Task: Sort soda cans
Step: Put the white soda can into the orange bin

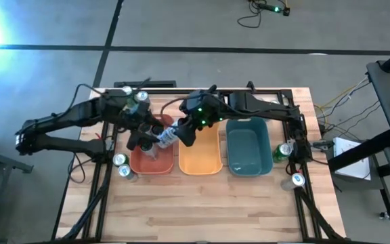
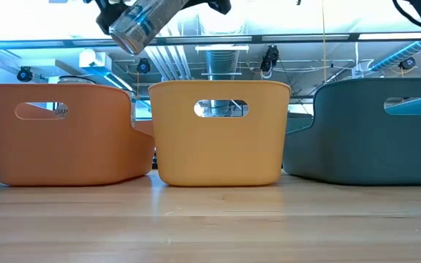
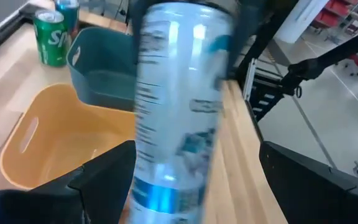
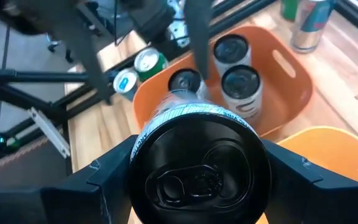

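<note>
A silver-blue soda can hangs tilted in the air over the red bin, near its edge beside the yellow bin. My right gripper is shut on it. My left gripper is open over the red bin, its fingers standing on either side of the same can. Three silver-white cans with dark lids stand upright in the red bin. The low view shows the can high above the bins. My right gripper pinches the can's side wall near its dark top end between its two fingers, which lie along the can. The can is lifted clear and tilted, its other end slanting down toward the left arm. My left gripper: whether a finger touches the can, I cannot tell.
A teal bin stands right of the yellow one. Loose cans stand on the table: a green one and a silver one left of the red bin, one at the far left, a green one and a silver-blue one right of the teal bin.
</note>
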Controlling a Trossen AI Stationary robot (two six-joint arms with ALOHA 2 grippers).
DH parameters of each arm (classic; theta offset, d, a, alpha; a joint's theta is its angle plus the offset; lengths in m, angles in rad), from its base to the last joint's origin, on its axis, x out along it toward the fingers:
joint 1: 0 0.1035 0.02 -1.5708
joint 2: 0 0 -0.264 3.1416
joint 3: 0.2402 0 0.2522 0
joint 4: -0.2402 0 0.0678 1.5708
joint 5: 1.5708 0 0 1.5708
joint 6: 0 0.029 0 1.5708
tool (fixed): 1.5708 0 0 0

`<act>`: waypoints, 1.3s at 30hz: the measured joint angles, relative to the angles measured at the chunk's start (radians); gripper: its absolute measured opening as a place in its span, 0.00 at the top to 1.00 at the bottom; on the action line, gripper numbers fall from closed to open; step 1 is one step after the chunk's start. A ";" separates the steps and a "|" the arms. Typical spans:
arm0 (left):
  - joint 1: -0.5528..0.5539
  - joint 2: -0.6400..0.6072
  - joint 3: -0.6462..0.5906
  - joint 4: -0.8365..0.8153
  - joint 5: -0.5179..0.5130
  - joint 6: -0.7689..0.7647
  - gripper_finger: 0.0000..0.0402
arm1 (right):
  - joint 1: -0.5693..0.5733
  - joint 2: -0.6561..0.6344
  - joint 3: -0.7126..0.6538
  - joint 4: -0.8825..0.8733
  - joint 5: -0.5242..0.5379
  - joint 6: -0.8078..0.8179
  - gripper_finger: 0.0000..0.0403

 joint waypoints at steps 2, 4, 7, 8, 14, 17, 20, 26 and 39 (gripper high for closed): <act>0.001 0.018 0.000 0.008 0.003 0.002 0.19 | 0.012 0.000 0.000 -0.010 -0.002 -0.013 0.37; 0.001 0.038 0.000 0.021 0.024 0.002 0.19 | 0.019 0.000 0.001 -0.008 -0.004 -0.021 0.37; 0.001 0.065 0.000 0.056 0.083 0.002 0.19 | 0.026 0.000 0.001 -0.010 -0.014 -0.032 0.37; 0.001 0.072 0.000 0.068 0.109 0.003 0.19 | 0.028 0.000 0.001 -0.011 -0.014 -0.033 0.37; -0.002 0.127 0.000 0.085 0.160 0.021 0.19 | 0.030 0.003 0.001 -0.008 -0.013 -0.049 0.37; -0.003 0.162 0.000 0.101 0.144 0.017 0.19 | 0.030 0.003 0.001 0.003 -0.012 -0.057 0.37; -0.003 0.203 0.000 0.132 0.133 -0.020 0.19 | 0.030 0.003 0.001 -0.014 -0.008 -0.068 0.37; -0.003 0.229 0.000 0.162 0.166 -0.035 0.28 | 0.030 0.003 0.001 -0.016 -0.008 -0.056 0.37; -0.005 0.213 -0.001 0.177 0.170 -0.017 0.35 | 0.030 0.003 0.001 -0.010 -0.007 -0.053 0.37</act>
